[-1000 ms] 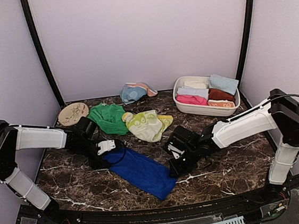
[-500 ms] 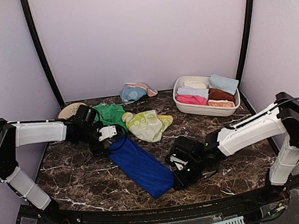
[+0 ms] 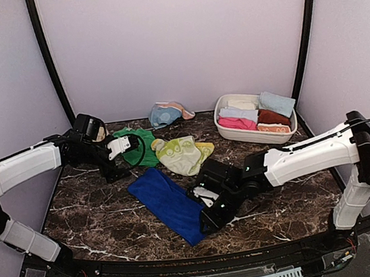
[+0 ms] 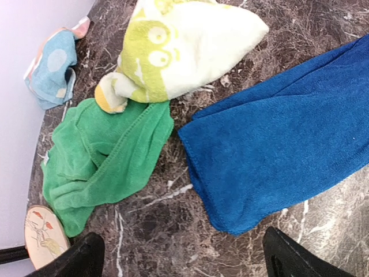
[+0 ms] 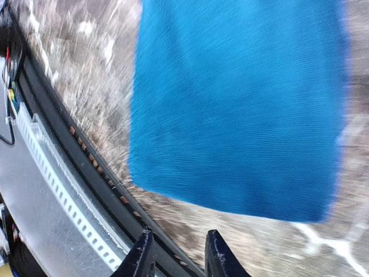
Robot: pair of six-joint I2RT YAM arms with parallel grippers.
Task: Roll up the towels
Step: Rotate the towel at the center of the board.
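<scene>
A royal blue towel lies spread flat, slanting across the middle of the table, and shows as a blue towel in both wrist views. My left gripper hangs wide open above bare table, just off the towel's far left corner, holding nothing. My right gripper hovers at the towel's near end with its fingers a little apart and nothing between them. A green towel, a pale yellow-green patterned towel and a light blue towel lie crumpled behind.
A white oval basin at the back right holds several rolled towels. A tan round disc sits at the back left, mostly behind my left arm. The table's front edge and black rail run close to my right gripper.
My left gripper let go of the blue towel's far end, opened wide and rose clear of the table. My right gripper slid left to the towel's near end and opened slightly.
</scene>
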